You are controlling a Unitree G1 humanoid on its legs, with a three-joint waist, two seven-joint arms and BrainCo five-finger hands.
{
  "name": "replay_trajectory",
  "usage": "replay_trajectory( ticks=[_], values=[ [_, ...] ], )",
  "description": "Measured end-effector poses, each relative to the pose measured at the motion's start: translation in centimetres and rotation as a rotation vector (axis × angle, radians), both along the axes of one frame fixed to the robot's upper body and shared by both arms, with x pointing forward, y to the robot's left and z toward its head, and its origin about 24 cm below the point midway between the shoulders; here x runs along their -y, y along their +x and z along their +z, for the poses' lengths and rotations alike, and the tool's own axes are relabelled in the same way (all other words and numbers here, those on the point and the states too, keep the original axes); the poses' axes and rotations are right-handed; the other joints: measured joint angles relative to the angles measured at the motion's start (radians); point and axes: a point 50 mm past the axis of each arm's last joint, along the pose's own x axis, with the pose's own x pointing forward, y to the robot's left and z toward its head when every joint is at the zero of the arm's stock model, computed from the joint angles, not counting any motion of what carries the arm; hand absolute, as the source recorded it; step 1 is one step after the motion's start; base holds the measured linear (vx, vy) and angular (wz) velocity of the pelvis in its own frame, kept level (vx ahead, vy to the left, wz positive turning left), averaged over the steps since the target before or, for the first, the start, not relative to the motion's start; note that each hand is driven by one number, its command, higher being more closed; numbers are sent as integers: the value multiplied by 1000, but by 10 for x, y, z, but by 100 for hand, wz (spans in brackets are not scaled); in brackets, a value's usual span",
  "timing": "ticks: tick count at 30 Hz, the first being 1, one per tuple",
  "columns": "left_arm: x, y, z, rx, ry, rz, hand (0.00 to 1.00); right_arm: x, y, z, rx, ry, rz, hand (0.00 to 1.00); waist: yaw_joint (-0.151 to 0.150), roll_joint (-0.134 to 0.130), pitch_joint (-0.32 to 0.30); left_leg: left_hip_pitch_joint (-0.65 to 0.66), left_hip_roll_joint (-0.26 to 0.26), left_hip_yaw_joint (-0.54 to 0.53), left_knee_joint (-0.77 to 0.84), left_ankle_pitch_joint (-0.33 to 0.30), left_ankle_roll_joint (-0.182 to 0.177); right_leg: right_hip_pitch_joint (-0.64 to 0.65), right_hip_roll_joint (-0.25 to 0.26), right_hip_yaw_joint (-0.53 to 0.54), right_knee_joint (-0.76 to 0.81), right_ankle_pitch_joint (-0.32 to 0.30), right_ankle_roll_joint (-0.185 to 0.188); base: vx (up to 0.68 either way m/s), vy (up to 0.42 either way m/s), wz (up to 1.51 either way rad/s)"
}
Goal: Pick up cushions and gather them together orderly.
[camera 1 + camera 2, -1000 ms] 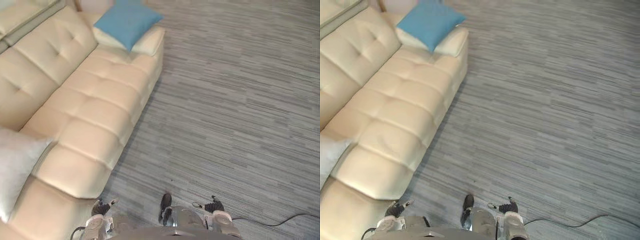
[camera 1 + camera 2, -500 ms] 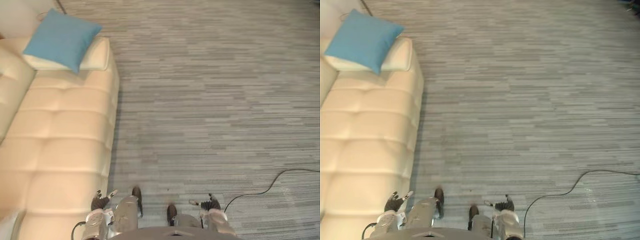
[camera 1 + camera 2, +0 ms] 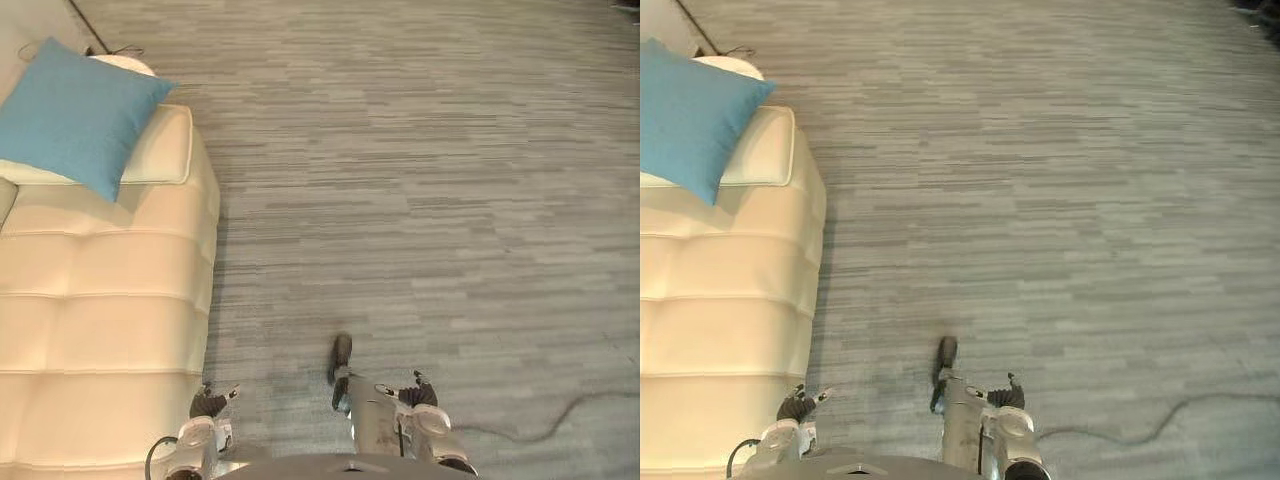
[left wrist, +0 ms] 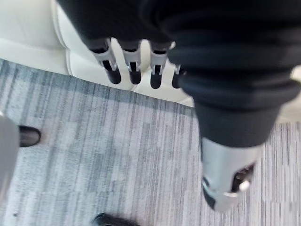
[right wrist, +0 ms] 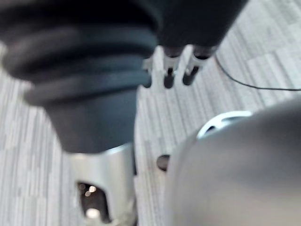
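Left eye view shows the long cream sofa on the left, the blue cushion lying at its far end, well ahead of the nearer left hand, which hangs with straight, empty fingers like the right hand.

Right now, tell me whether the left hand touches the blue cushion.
Apart. The left eye view shows the left hand low beside the sofa, with much bare seat before the blue cushion.
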Motion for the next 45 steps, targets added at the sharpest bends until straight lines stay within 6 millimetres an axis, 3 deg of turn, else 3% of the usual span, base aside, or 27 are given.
replay_trajectory(
  ticks=[2,4,5,6,8,12,13,15,16,17,19,21,22,24,26,27,30,32,33,35,37,39,40,42,43,44,45],
  values=[
    [11,-1,-3,-15,-32,12,0,8,8,4,20,-9,-25,0,6,37,12,-10,34,-36,97,59,-48,-21,2,-27,181,-134,-24,576,-235,23],
    [10,-3,-3,-12,-40,43,0,8,8,4,18,-11,-23,0,5,45,12,-68,55,-37,293,149,-38,23,9,-45,221,-219,-28,648,-244,18],
    [8,-2,-2,-8,-42,58,0,7,6,3,10,-10,-18,0,2,49,17,-140,80,-37,476,257,-52,81,19,-52,205,-251,-35,683,-211,6],
    [8,1,-1,9,-41,64,0,4,5,2,5,-10,-7,0,13,59,26,-264,133,-5,767,253,-59,173,51,-56,156,-277,-46,648,-183,-10],
    [2,7,4,42,-26,66,0,-1,4,1,3,8,-10,0,37,52,29,-393,174,65,925,195,-51,285,66,-50,87,-295,-47,526,-81,-17],
    [1,11,8,72,-20,67,0,-3,5,1,10,18,-22,0,61,43,33,-569,165,187,697,125,-10,466,47,-57,-53,-317,-8,449,44,11],
    [2,13,9,82,-20,61,0,-1,2,0,4,17,-32,0,67,42,34,-581,143,229,506,132,-14,514,27,-69,-82,-327,12,549,170,35],
    [4,11,8,79,-24,62,0,1,-1,-1,-1,14,-44,0,73,43,30,-568,95,250,177,218,-20,569,5,-83,-112,-351,52,526,214,25],
    [5,11,8,80,-27,64,0,2,-1,-1,-3,13,-44,0,86,39,26,-559,77,249,94,354,-9,594,-2,-74,-122,-369,78,516,233,0],
    [3,11,7,77,-22,60,0,-1,-2,-2,-11,20,-42,0,92,17,5,-553,43,251,80,380,39,607,-22,-65,-139,-375,84,535,223,5],
    [-7,11,9,82,3,61,0,-9,-2,-6,-38,35,-18,0,89,-27,-8,-565,15,252,150,316,82,621,-61,-36,-140,-350,87,535,230,19],
    [-9,10,8,80,6,57,0,-6,-5,-7,-50,24,-13,0,100,-34,-14,-541,14,256,236,221,91,601,-78,20,2,-352,104,488,254,1],
    [-9,7,6,61,7,54,0,-6,-4,-6,-47,21,-8,0,93,-35,-16,-500,7,259,234,183,94,554,-99,44,173,-347,126,355,189,-9],
    [-13,3,3,25,28,5,0,-11,-4,-7,-53,23,21,0,72,-48,-23,-430,-24,249,208,155,96,429,-140,59,492,-338,213,445,166,18],
    [-13,0,1,6,30,-18,0,-10,-9,-9,-66,21,17,0,64,-49,-23,-347,-46,232,155,152,101,362,-149,55,621,-368,190,399,72,34],
    [-12,-3,0,-4,27,-17,0,-10,-14,-11,-80,19,23,0,61,-41,-23,-282,-52,215,103,151,102,314,-137,25,634,-400,155,309,27,33],
    [-10,-5,-1,-11,19,-18,0,-10,-13,-10,-73,17,30,0,39,-37,-24,-227,-53,153,56,151,102,236,-97,4,479,-435,116,277,-58,60],
    [-5,-4,-1,-10,8,-18,0,-7,-14,-10,-71,13,19,0,30,-28,-19,-205,-43,103,37,144,84,210,-58,35,328,-427,113,198,-109,69],
    [-3,0,0,-1,4,-20,0,-6,-15,-10,-73,13,12,0,27,-20,-14,-193,-35,73,30,139,71,196,-30,72,227,-399,114,191,-164,81],
    [-5,-1,0,-4,7,-16,0,-4,-23,-12,-89,20,-12,0,19,-31,-18,-168,-26,-18,36,111,22,194,-2,167,12,-273,116,326,-307,114],
    [-5,-4,-1,-15,12,-15,0,-2,-27,-13,-96,21,-27,0,17,-36,-30,-153,-17,-94,65,65,-21,208,-5,148,60,-177,107,282,-346,111],
    [5,-7,-3,-16,-18,8,0,4,-27,-12,-94,8,-36,0,37,10,-48,-152,19,-120,67,61,-41,198,4,88,133,-263,75,358,-360,88],
    [7,-9,-4,-19,-26,24,0,6,-26,-12,-91,1,-35,0,37,16,-50,-170,31,-120,111,68,-51,206,0,60,149,-292,67,362,-306,97],
    [7,-9,-3,-13,-34,55,0,9,-27,-11,-96,-6,-35,0,36,30,-49,-271,53,-110,318,78,-70,246,-5,7,142,-318,55,237,-200,82],
    [5,-9,-3,-11,-35,74,0,9,-27,-11,-95,-7,-32,0,43,32,-46,-340,82,-79,467,96,-100,282,-6,-27,135,-327,48,176,-152,67],
    [3,-12,-3,-12,-33,89,0,7,-27,-12,-97,-6,-23,0,50,32,-46,-385,117,-21,571,103,-100,324,-9,-65,128,-339,39,223,-154,89],
    [0,-12,-2,-3,-27,94,0,6,-28,-12,-101,-5,-16,0,50,30,-46,-419,158,70,621,111,-72,383,-13,-113,95,-349,37,189,-89,87]
  ],
)
